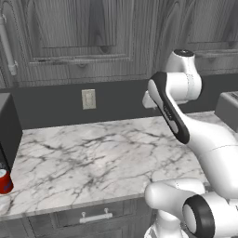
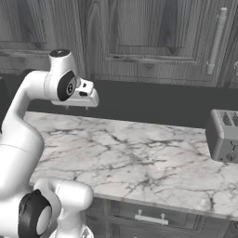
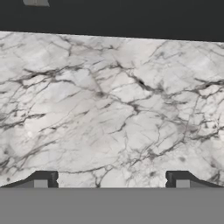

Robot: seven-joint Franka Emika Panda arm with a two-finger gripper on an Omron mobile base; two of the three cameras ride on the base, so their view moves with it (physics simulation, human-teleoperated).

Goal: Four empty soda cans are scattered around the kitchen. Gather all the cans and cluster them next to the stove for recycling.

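Observation:
One red soda can [image 1: 4, 181] stands at the counter's front left corner, partly cut off by the picture's left edge, just in front of a dark boxy appliance [image 1: 8, 124]. My gripper [image 3: 111, 179] hangs well above the marble counter [image 3: 109, 100] near the dark backsplash, far to the right of that can. Its two fingertips [image 3: 43, 179] stand wide apart with nothing between them, so it is open. In the right base view the white hand [image 2: 79, 98] sits in front of the backsplash. The stove is out of view.
A grey toaster [image 2: 225, 135] stands at the counter's right end, also seen as the toaster [image 1: 228, 109] beyond my arm. A wall outlet [image 1: 88, 98] is on the backsplash. Grey upper cabinets hang overhead, and a drawer with a handle [image 1: 95, 216] lies below the counter edge.

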